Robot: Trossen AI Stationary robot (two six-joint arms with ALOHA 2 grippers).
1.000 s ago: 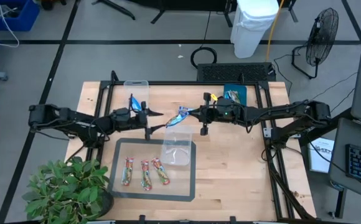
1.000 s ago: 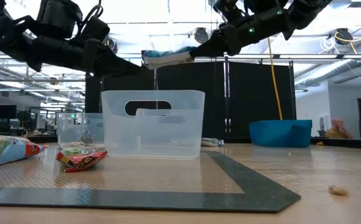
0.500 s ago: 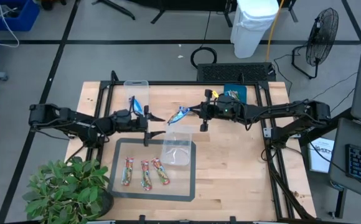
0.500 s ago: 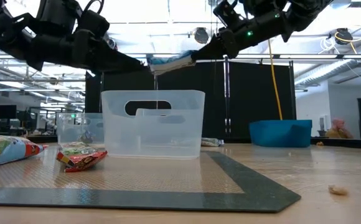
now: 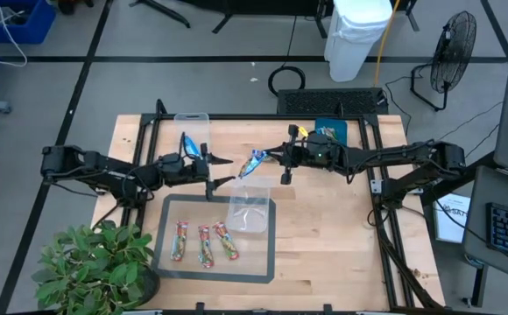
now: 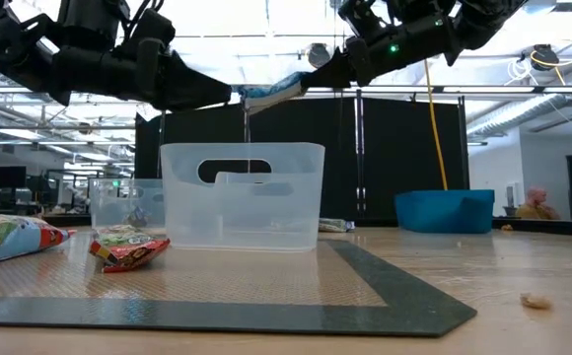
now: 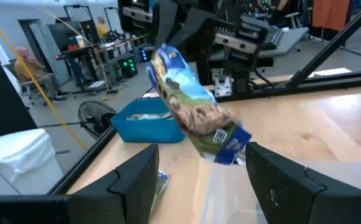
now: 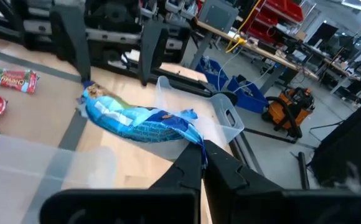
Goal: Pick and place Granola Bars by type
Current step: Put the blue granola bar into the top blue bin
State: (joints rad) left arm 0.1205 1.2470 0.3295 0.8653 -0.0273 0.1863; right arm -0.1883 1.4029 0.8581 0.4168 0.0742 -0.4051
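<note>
Blue bar (image 5: 256,161) hangs in mid-air over the clear tub (image 5: 250,207), pinched at one end by the right gripper (image 5: 267,158), fingers clamped tight. Right wrist view confirms the grip on the wrapper's end (image 8: 144,121). Left gripper (image 5: 222,162) sits just beside the bar's free end, fingers spread wide, holding nothing; left wrist view shows the bar (image 7: 193,106) between its fingers, untouched. High view shows three red-and-green bars (image 5: 203,242) on the mat (image 5: 171,265).

Both arms raised mid-table, tools nearly tip to tip: left tool (image 5: 222,163) spread, right tool (image 5: 266,158) apparently clamped
</note>
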